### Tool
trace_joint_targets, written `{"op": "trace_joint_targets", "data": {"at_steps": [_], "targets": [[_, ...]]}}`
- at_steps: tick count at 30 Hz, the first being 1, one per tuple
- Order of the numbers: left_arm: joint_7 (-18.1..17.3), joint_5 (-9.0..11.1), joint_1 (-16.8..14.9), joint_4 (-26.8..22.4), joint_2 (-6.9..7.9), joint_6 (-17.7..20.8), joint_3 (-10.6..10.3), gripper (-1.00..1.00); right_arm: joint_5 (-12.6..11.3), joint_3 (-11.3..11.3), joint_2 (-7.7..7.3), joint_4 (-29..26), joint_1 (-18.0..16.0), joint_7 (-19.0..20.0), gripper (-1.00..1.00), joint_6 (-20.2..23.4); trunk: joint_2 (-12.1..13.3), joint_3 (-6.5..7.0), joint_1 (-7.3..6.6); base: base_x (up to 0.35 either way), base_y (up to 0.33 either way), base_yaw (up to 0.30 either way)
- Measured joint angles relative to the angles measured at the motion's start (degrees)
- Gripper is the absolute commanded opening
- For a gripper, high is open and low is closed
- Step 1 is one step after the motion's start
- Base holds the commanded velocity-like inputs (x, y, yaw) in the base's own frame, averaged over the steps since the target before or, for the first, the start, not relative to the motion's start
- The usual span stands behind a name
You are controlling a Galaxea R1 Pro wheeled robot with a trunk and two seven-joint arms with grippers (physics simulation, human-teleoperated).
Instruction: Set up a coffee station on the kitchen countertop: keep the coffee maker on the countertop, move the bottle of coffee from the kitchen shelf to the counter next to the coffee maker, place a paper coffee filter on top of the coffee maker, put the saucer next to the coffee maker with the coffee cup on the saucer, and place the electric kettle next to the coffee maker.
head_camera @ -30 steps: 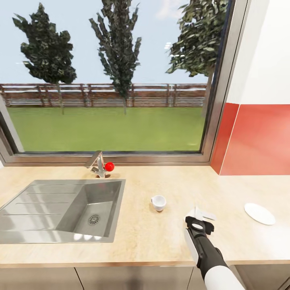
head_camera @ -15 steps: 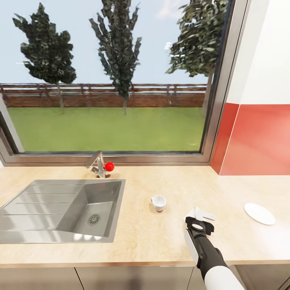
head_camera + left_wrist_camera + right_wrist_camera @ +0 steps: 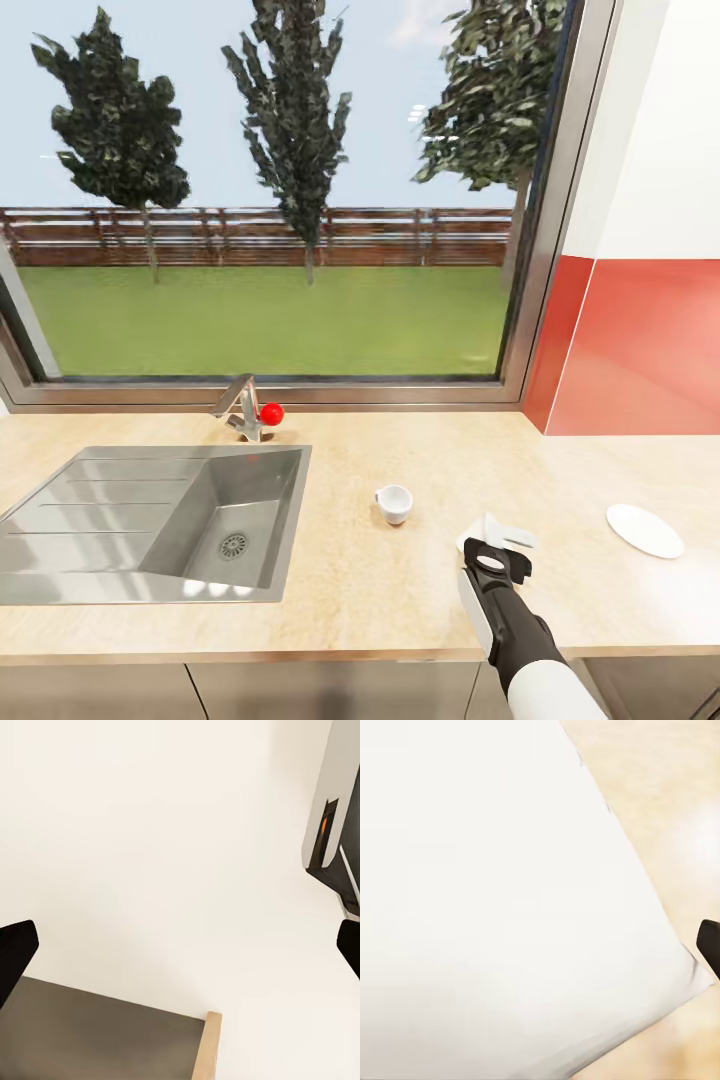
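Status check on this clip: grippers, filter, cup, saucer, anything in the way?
Right gripper over white paper filter, grip unclear. Left gripper open. Tiny white cup and white round saucer apart on wood-grain countertop. Right gripper and paper filter between them.

R gripper (image 3: 492, 545) practically in place vs 1 s ago, paper filter (image 3: 497, 530) now flatter on countertop (image 3: 400, 590), right of coffee cup (image 3: 393, 503).
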Motion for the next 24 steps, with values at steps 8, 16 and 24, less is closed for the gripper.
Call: {"op": "trace_joint_targets", "data": {"at_steps": [8, 16, 24], "targets": [[0.00, -0.01, 0.00, 0.00, 0.00, 0.00, 0.00, 1.00, -0.11, -0.01, 0.00, -0.07, -0.02, 0.00, -1.00, 0.01, 0.00, 0.00, 0.00, 0.000, 0.000, 0.000], [0.00, -0.02, 0.00, 0.00, 0.00, 0.00, 0.00, 1.00, -0.22, -0.08, 0.05, -5.91, -0.02, 0.03, -1.00, 0.23, 0.00, 0.00, 0.00, 0.000, 0.000, 0.000], [0.00, -0.07, 0.00, -0.07, 0.00, 0.00, 0.00, 1.00, -0.60, 0.40, 0.60, -21.10, -0.01, 0.40, -1.00, 2.77, 0.00, 0.00, 0.00, 0.000, 0.000, 0.000]]}}
